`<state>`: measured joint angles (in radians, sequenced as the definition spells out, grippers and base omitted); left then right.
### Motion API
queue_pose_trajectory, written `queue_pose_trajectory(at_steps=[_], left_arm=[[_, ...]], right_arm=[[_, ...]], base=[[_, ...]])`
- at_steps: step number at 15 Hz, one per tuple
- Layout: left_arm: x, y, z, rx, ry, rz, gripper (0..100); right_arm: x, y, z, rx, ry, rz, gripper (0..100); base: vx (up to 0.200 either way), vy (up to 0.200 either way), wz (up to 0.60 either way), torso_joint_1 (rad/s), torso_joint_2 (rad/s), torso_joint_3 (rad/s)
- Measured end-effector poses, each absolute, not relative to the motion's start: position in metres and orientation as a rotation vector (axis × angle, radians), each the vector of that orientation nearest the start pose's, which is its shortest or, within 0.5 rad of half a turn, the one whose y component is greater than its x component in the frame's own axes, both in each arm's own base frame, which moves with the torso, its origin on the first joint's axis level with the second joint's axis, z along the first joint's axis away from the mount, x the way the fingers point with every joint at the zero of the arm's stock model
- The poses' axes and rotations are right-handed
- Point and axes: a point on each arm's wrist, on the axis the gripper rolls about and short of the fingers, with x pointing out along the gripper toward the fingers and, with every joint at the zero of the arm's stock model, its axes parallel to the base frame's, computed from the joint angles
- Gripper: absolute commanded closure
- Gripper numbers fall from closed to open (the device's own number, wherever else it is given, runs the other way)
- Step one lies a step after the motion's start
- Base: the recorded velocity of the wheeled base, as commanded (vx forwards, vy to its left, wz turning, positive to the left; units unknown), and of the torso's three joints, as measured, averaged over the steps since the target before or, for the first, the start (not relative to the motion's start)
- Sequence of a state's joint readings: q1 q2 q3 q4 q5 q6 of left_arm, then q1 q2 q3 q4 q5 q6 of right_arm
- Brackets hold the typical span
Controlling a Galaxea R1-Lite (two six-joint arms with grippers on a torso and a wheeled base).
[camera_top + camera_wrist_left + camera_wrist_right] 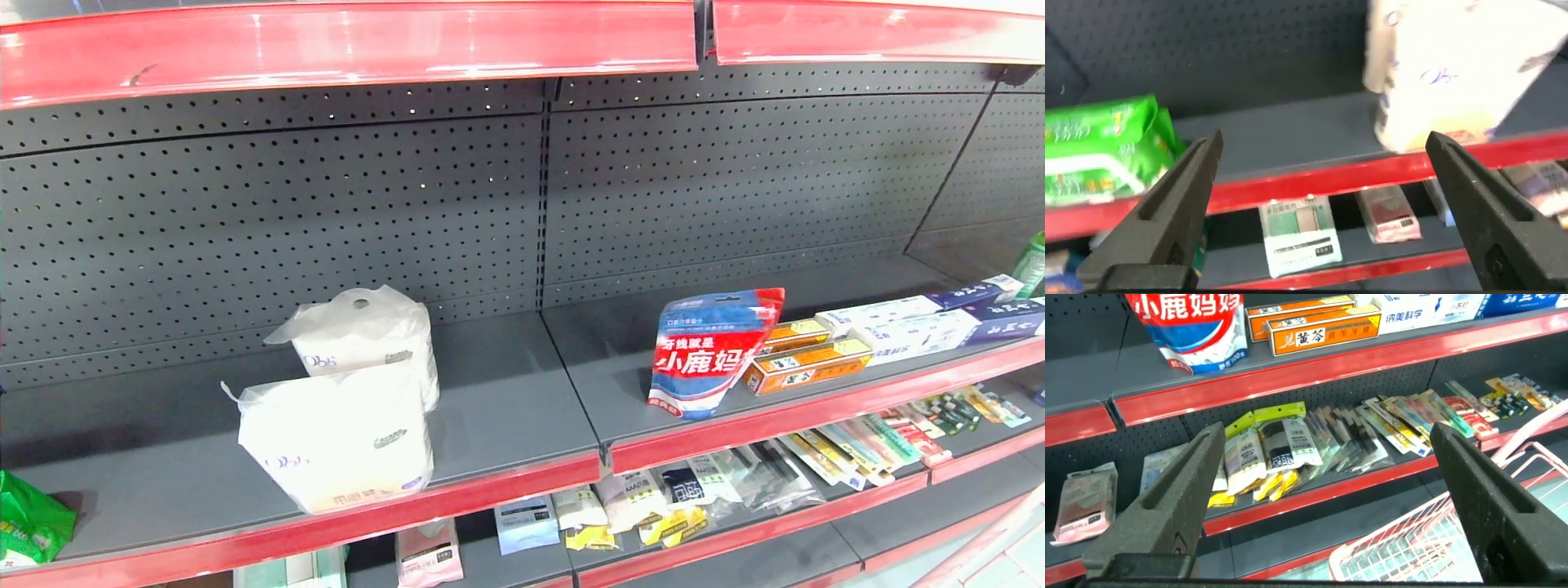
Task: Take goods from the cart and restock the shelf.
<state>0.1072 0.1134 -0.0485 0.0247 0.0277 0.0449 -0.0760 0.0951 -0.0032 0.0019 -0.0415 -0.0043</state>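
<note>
The blue-and-red pouch (710, 351) is standing upright near the front edge of the grey shelf (506, 384), and everything else is being placed from it. Just beside it on the right, two orange boxes (804, 363) are lying flat. Farther right again, white and blue cartons (914, 327) are lying in a row.

Well to the pouch's left, two white tissue packs (339, 445) are sitting one behind the other. Far beyond them, a green pack (28, 523) is resting at the shelf's end. One tier below the pouch, small flat packets (653, 506) are lying spread out side by side. Lower still, and nearer the robot than the pouch, the pink wire cart (1413, 539) is showing its rim.

The right end effector (1327, 429) is hanging below the pouch, its fingers spread wide and holding nothing. The left end effector (1323, 137) is hovering well left of the pouch, facing the stretch between the green pack and the front tissue pack. It is likewise gaping wide and carrying nothing.
</note>
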Motion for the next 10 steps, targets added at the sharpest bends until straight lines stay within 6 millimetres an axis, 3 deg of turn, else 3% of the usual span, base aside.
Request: queue_pose_trajectory(at_steps=[5,10], left_arm=[[-0.0159,-0.0004,0.0787,0.015,0.083,0.166,0],[-0.0160,-0.0004,0.0780,0.016,0.083,0.164,0]], right_arm=[[-0.0157,0.0003,0.0779,-0.004,0.095,-0.113,0],[-0.0186,-0.0004,0.0771,-0.006,0.057,0.003,0]], base=[[0.000,0.000,0.00,0.000,0.00,0.000],[0.000,0.000,0.00,0.000,0.00,0.000]])
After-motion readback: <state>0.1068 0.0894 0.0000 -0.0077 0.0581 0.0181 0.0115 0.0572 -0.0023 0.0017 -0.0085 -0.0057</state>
